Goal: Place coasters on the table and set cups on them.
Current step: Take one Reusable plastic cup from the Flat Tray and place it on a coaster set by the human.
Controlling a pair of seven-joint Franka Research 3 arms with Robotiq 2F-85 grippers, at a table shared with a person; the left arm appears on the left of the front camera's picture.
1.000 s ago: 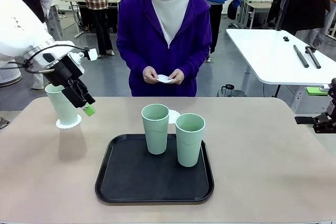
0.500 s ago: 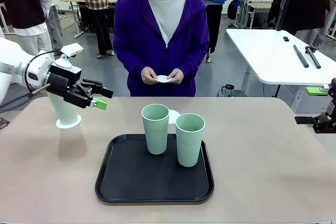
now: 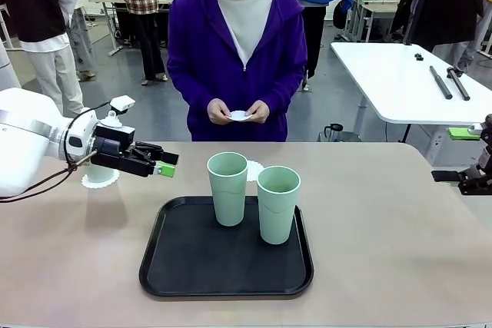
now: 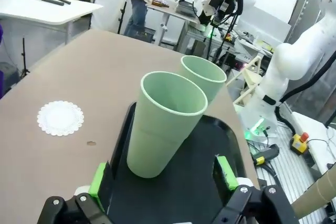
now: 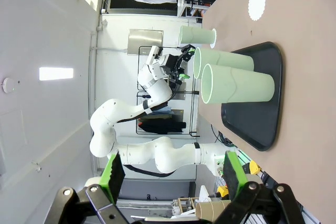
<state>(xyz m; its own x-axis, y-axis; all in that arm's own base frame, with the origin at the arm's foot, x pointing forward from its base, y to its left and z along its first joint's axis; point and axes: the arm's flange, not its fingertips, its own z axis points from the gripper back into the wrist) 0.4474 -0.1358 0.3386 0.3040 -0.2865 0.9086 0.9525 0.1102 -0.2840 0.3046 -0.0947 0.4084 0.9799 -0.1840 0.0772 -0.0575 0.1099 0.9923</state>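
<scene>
Left gripper (image 3: pixel 167 164) spread wide and empty, aimed at the left cup (image 3: pixel 227 188) on the tray (image 3: pixel 192 260); right gripper (image 5: pixel 172 174) likewise agape, holding nothing.

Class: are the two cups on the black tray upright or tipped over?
Upright: the nearer cup and the farther cup stand on their bases on the tray, rims up.

Probably a robotics lab: white worktable (image 3: pixel 384 67) bearing dark tools (image 3: pixel 441 82), people (image 3: pixel 38 5) standing about behind.
</scene>
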